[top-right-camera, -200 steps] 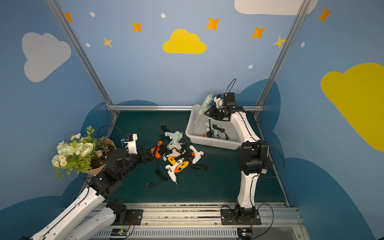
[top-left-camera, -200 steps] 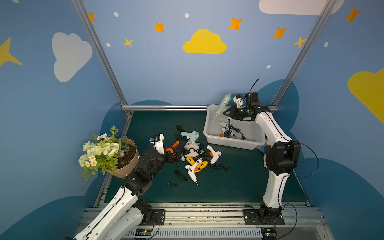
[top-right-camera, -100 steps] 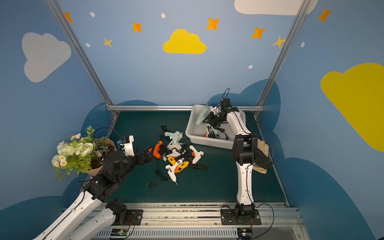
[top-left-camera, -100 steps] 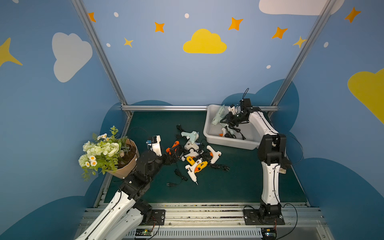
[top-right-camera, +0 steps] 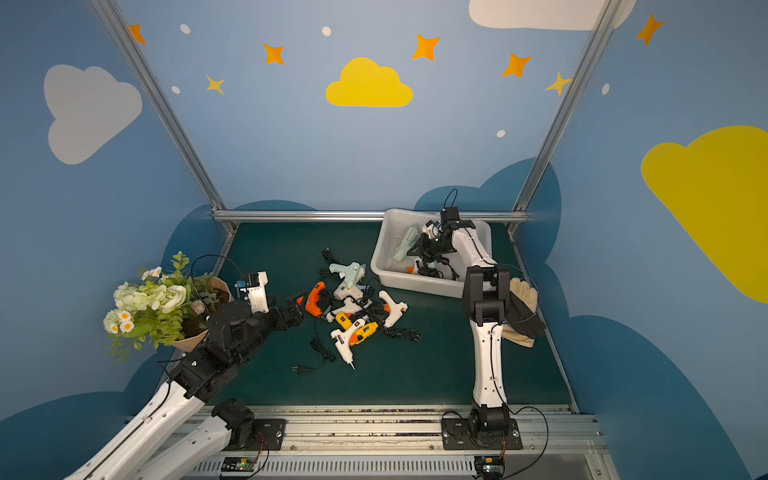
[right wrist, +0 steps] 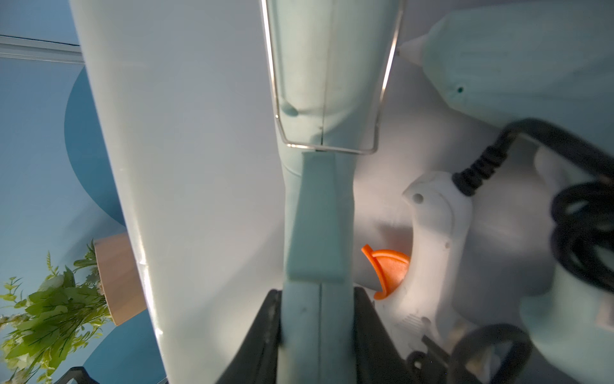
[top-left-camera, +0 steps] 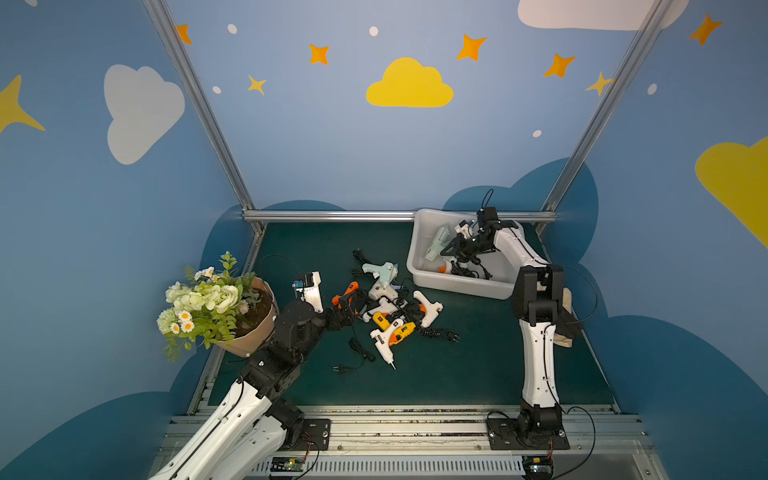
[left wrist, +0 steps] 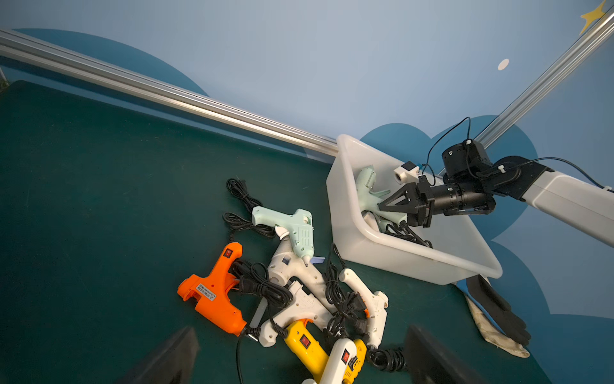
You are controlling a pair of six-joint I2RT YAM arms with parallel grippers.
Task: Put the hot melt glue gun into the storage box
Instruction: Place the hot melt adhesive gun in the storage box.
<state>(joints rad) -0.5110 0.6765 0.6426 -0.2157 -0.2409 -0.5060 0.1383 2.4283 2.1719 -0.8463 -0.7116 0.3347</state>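
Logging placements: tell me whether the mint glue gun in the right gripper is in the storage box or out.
In: the mint glue gun lies within the storage box walls, right gripper shut on it.

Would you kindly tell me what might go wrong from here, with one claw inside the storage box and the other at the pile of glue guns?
1. The right claw is shut on the mint glue gun inside the storage box, close above a coiled black cord; pulling out may snag it.
2. The left claw stands open beside the orange glue gun, with tangled cords lying across it; lifting it may drag neighbouring guns along.
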